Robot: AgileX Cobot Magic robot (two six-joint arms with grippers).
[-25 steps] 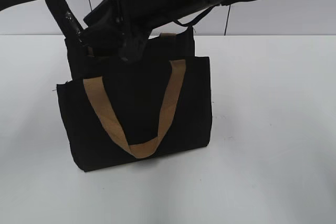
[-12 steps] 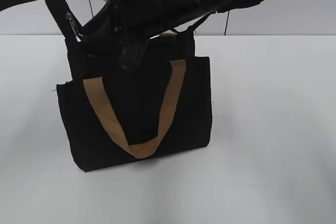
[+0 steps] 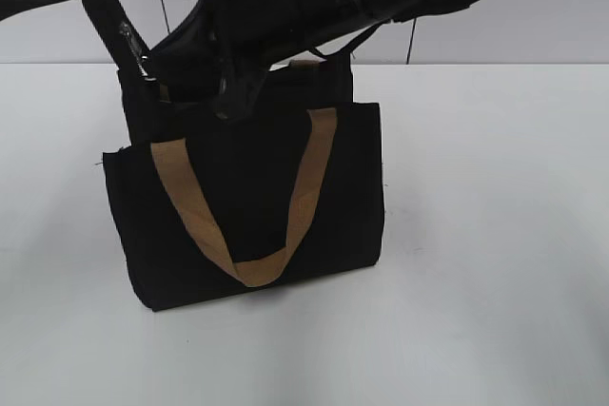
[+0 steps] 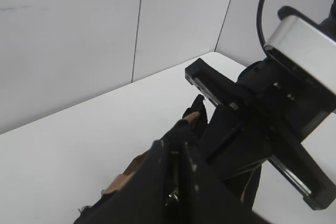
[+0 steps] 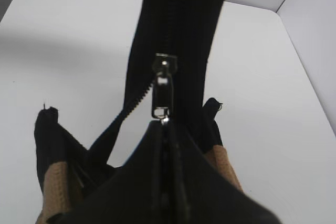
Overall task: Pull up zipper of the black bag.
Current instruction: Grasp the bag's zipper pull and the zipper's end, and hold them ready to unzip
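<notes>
The black bag (image 3: 347, 197) stands on the white table with a tan handle (image 3: 249, 271) hanging down its front. My right gripper (image 5: 165, 125) is shut on the silvery pull (image 5: 161, 95) of the zipper (image 5: 178, 19), whose strip runs taut away from the jaws. In the exterior view the right gripper (image 3: 181, 68) reaches across to the bag's top left. My left gripper (image 4: 178, 141) is shut on black fabric held up above the bag. In the exterior view the left gripper (image 3: 141, 62) is above and to the left of the bag. The right arm hides the bag's top rim.
The white table (image 3: 495, 235) stretches to the right of and in front of the bag. A pale wall (image 3: 533, 26) rises close behind the table. The right arm (image 4: 273, 108) is close beside my left gripper.
The right arm has barely moved over the bag's top. The left arm and the bag have barely moved.
</notes>
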